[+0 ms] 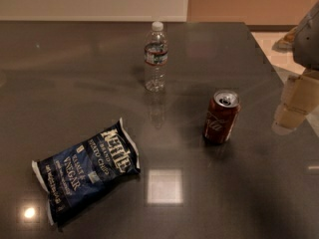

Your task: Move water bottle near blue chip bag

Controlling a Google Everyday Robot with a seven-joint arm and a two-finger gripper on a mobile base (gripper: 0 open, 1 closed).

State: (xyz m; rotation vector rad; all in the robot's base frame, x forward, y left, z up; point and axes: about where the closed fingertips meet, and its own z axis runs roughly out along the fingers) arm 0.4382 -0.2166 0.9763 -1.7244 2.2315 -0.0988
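The water bottle stands upright at the far middle of the dark table; it is clear with a white cap and a red-and-white label band. The blue chip bag lies flat at the front left, navy with white "Kettle" lettering, well apart from the bottle. My gripper hangs at the right edge of the view, over the table's right side, to the right of the bottle and clear of it. It holds nothing that I can see.
A red soda can stands upright right of centre, between the bottle and my gripper. The table's right edge runs diagonally at the upper right, with pale floor beyond. A wall lies behind the far edge.
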